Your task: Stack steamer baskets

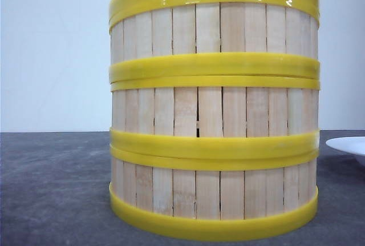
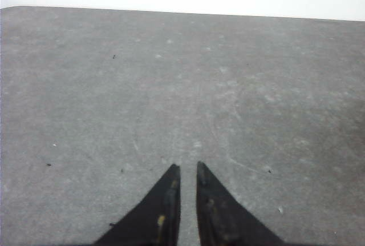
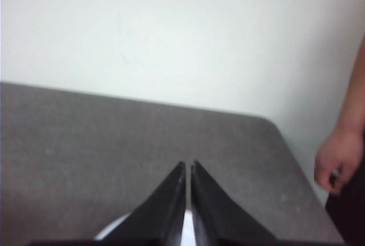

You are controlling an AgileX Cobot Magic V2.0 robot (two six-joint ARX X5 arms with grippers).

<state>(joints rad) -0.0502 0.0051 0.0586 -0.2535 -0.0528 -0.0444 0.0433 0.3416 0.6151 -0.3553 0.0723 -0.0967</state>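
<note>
Three steamer baskets stand stacked in one column close in front of the front camera: the bottom basket [image 1: 214,200] on the grey table, the middle basket [image 1: 214,115] on it, and the top basket [image 1: 214,29] above. Their yellow rims line up. Neither gripper shows in the front view. My left gripper [image 2: 188,167] hangs over bare grey table, its jaws drawn together with only a thin slit and nothing between them. My right gripper [image 3: 188,163] is likewise shut and empty, above the rim of a white plate [image 3: 111,232].
The white plate [image 1: 349,146] lies at the right of the stack. A person's hand [image 3: 336,163] hangs beside the table's rounded far corner [image 3: 268,121]. A white wall stands behind the table.
</note>
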